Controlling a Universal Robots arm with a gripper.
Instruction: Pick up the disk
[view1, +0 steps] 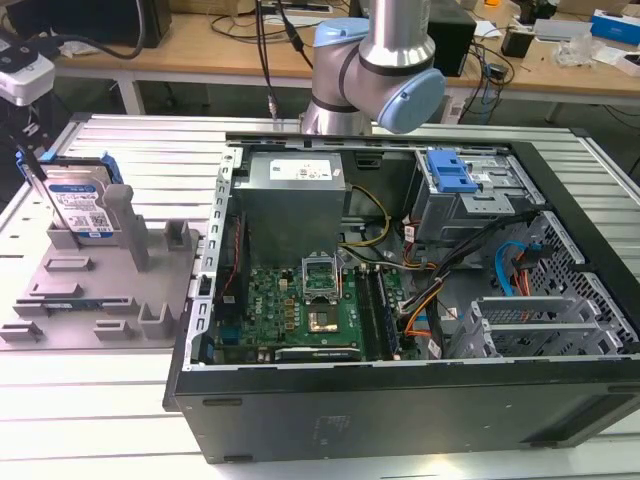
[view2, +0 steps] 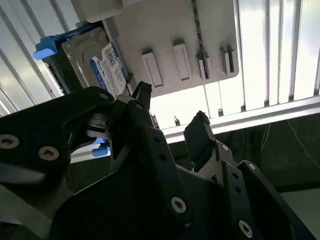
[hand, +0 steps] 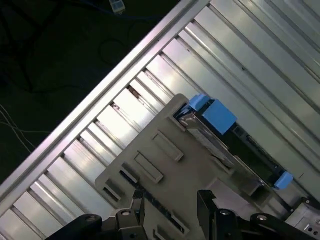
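1. disk (view1: 82, 205), standing on edge in the grey fixture (view1: 100, 300): white-and-blue printed label on its face, print too small to read.
2. disk (view2: 102, 67) in the second wrist view: same label, rows of print and a blue band, not legible.
3. power supply (view1: 290, 215) inside the computer case (view1: 400, 400): white sticker near its top edge, text unreadable.
4. No text, number or sign can be read anywhere.
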